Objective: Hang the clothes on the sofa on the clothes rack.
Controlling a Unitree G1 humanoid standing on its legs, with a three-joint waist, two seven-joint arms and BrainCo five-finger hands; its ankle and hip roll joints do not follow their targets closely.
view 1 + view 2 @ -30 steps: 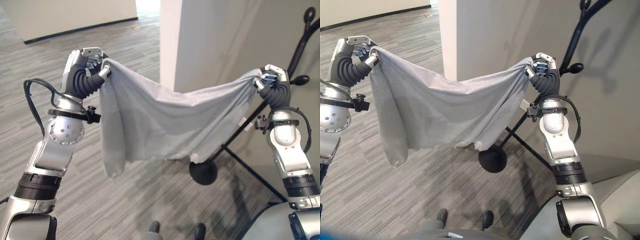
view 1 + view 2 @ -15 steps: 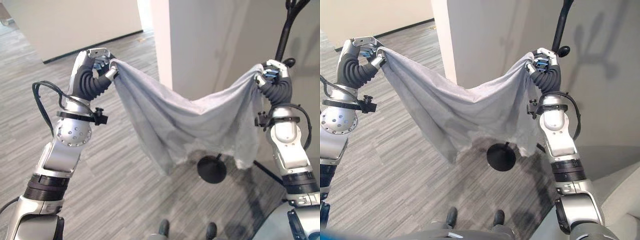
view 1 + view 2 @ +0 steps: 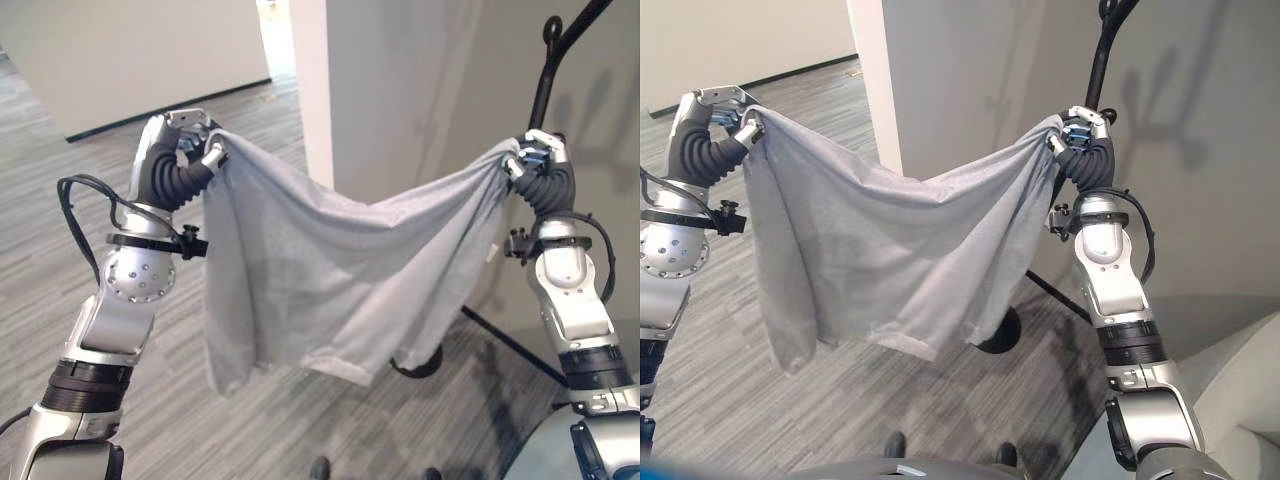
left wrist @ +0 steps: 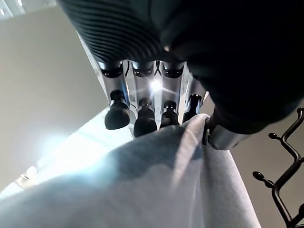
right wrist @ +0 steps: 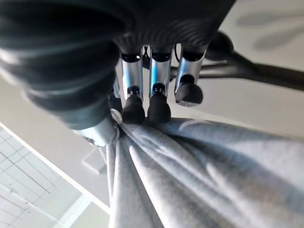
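The robot holds a grey shirt (image 3: 340, 270) up in the air with both hands. The left hand (image 3: 185, 140) has its fingers (image 4: 145, 118) curled tight on one top corner of the shirt, with the cloth pinched between them and the thumb. The right hand (image 3: 535, 160) does the same at the other top corner, and the cloth bunches into folds just under its fingers (image 5: 142, 107). The hands are kept far apart and high. I think this is so the shirt opens out wide and does not drag on the floor (image 3: 60, 260). The middle of the shirt sags down between the two sets of fingers, and the rest hangs loose below them.

The black clothes rack (image 3: 1102, 50) stands just behind the right hand, by the wall. Its round foot (image 3: 1002, 330) peeks out under the hanging cloth. The shirt is not on the rack yet, so the hanging is not done.

Half a second ago the cloth swung off to one side and looked narrower at the bottom. Now it hangs flatter and wider, and it covers more of the rack's foot. Both hands have kept their tight hold on the corners.
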